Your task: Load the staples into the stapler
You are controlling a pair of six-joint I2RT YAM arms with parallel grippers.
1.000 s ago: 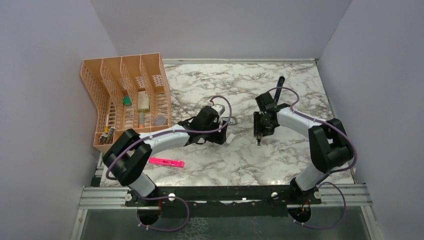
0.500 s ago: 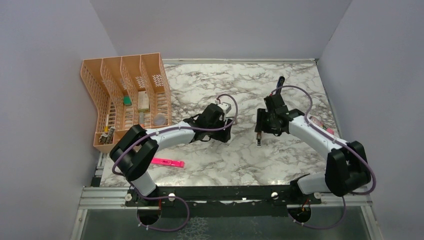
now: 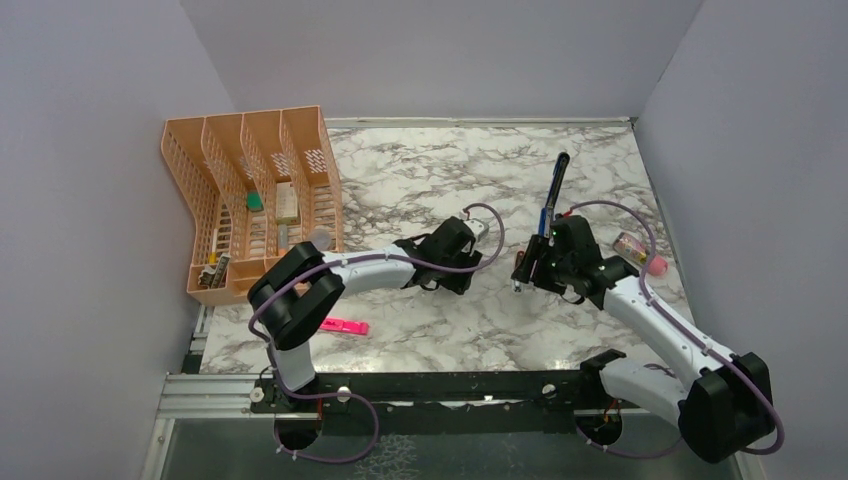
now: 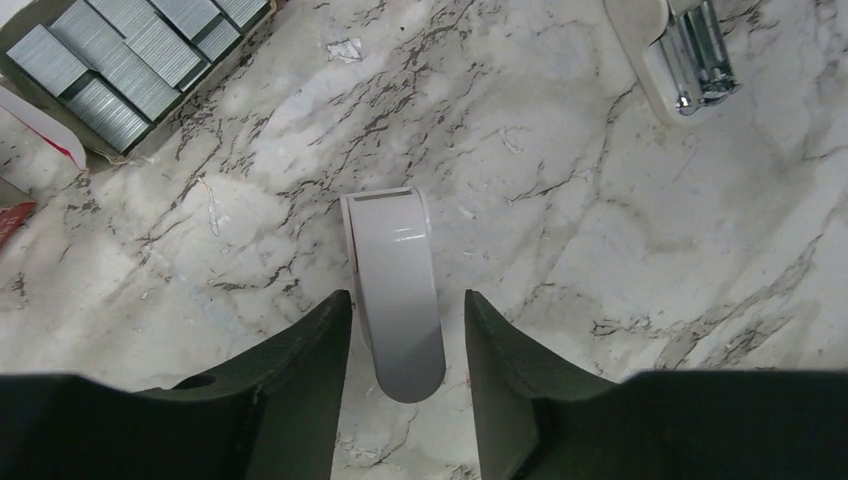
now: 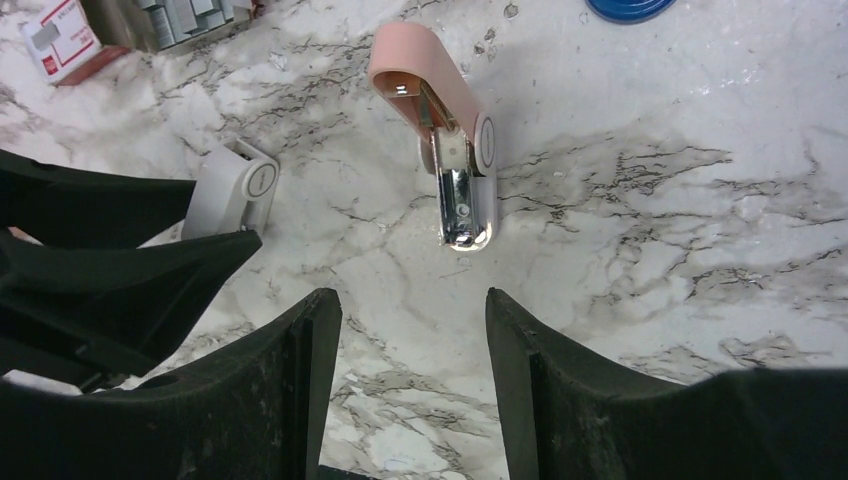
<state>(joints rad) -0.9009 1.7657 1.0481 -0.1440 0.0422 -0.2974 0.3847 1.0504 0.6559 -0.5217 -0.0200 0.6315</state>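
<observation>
Currently one slim blue item with black ends lies flat on the marble table (image 3: pixel 420 165) toward the far right. It points away from the arms, with its near end close to the right arm (image 3: pixel 640 300). Neither pair of jaws touches it. The staples (image 4: pixel 120 60) show at the top-left edge of the left wrist view as several silvery blocks packed side by side. The frame cuts some of them off, so I cannot give a full count. One red-and-white box (image 5: pixel 60 36) lies just beside them.

The left gripper (image 4: pixel 407 297) is low over the table with its jaws part open, one finger on each side of a single white capsule-shaped piece (image 4: pixel 397 290). The piece seems to touch one finger, while a thin strip of marble shows between it and the other. The right gripper (image 5: pixel 412 300) holds nothing, and its jaws stand moderately wide over bare marble. Ahead of it lies one peach-pink piece (image 5: pixel 405 55), hinged to a white body that carries a shiny metal channel.

Elsewhere, one pink highlighter (image 3: pixel 335 325) lies near the base of the left arm (image 3: pixel 370 268). One peach mesh organiser (image 3: pixel 190 180) with four slots stands at the far left of the table.
</observation>
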